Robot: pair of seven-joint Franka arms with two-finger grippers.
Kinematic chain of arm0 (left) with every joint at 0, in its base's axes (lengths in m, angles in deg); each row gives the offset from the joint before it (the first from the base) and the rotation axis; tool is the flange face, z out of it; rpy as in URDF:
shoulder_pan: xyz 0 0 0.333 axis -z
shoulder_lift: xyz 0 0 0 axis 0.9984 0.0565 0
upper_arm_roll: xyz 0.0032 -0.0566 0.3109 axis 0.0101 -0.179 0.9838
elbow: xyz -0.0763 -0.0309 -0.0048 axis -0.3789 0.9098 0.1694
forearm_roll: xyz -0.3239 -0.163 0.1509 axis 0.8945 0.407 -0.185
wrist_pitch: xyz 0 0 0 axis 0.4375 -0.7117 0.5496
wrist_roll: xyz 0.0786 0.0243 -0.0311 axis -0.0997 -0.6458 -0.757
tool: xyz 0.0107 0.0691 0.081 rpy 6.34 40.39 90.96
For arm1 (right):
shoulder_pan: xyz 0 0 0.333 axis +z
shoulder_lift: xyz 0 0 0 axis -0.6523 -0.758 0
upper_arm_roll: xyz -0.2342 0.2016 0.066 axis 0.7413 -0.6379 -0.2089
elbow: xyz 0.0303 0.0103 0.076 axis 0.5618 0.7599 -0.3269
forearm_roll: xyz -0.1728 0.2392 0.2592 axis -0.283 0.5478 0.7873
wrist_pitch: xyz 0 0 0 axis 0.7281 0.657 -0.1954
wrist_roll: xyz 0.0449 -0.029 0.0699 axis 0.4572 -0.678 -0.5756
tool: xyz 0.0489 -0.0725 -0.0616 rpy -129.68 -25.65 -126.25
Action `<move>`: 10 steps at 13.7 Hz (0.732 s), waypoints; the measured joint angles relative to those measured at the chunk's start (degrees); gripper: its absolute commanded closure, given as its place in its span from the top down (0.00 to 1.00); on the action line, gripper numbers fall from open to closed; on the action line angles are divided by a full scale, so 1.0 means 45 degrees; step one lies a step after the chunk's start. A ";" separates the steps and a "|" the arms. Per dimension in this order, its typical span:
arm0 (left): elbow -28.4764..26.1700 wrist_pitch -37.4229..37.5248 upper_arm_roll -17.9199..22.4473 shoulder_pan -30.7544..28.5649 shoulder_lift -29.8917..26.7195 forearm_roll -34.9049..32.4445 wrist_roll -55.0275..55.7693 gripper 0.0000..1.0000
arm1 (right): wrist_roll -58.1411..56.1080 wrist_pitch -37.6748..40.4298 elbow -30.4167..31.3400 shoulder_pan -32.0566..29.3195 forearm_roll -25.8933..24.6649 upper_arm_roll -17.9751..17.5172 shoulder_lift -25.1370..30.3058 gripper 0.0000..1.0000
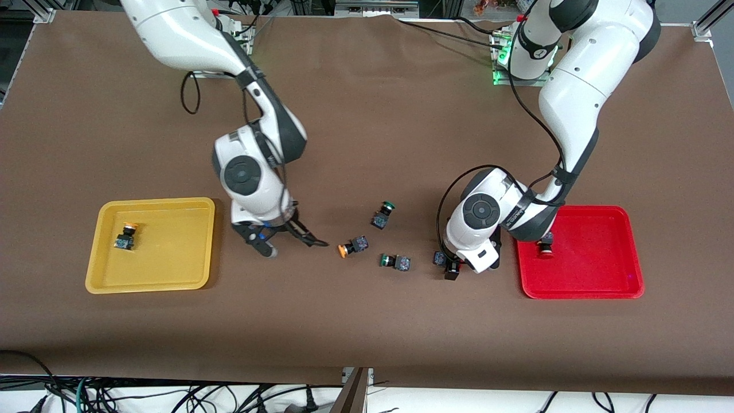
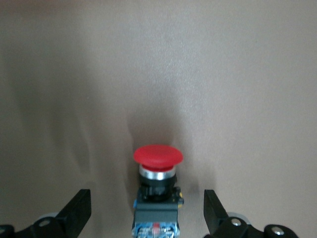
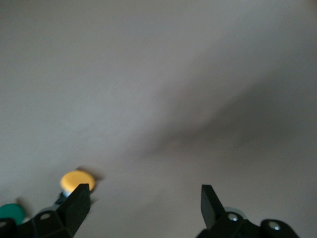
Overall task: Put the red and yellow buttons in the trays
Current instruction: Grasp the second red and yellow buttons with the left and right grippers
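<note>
Front view shows a brown desk (image 1: 367, 321) with a yellow tray (image 1: 203, 241) at the middle left of the frame and a red tray (image 1: 585, 287) at the middle right. One yellow-capped button (image 1: 125, 236) lies inside the yellow tray, near its upper left corner. One red-capped button (image 1: 545, 246) lies on its side inside the red tray, close to its left rim, partly covered by the left arm. A second yellow button (image 1: 351, 246) lies on its side on the bare desk near the centre of the frame. Two green-capped switches (image 1: 383, 214) lie close by, one just above it and one (image 1: 394, 262) to its lower right. The right hand (image 1: 295, 245) is well above the desk between the yellow tray and the loose yellow button, fingers spread wide and holding nothing. The left hand (image 1: 447, 267) is low over the desk just outside the red tray's left rim, over a second red button (image 2: 157, 171). Left wrist view shows that button lying on its side between the wide-open fingers (image 2: 74, 213), which do not touch it. Right wrist view shows the yellow cap (image 3: 77, 180) just beside one finger (image 3: 77, 206), with a green cap (image 3: 11, 213) at the frame's lower left edge.
</note>
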 measured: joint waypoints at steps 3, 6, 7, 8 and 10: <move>0.0014 -0.0152 0.0342 0.0208 0.0090 0.0000 0.0000 0.82 | 0.2071 -0.0357 -0.1027 0.0840 -0.0574 0.0033 -0.1007 0.99; 0.0030 -0.0192 0.0420 0.0321 0.0113 0.0000 0.0000 0.27 | 0.3544 -0.0413 -0.2362 0.1550 -0.0684 0.0164 -0.2071 0.99; 0.0047 -0.0201 0.0433 0.0337 0.0113 0.0000 -0.0001 0.25 | 0.3911 -0.0416 -0.2836 0.1780 -0.0688 0.0271 -0.2413 0.99; 0.0073 -0.0209 0.0439 0.0341 0.0113 0.0000 -0.0014 0.22 | 0.4193 -0.0417 -0.3272 0.1997 -0.0689 0.0397 -0.2740 0.99; 0.0183 -0.0213 0.0446 0.0341 0.0110 0.0000 -0.0141 0.22 | 0.4441 -0.0415 -0.3939 0.2316 -0.0690 0.0579 -0.3359 0.99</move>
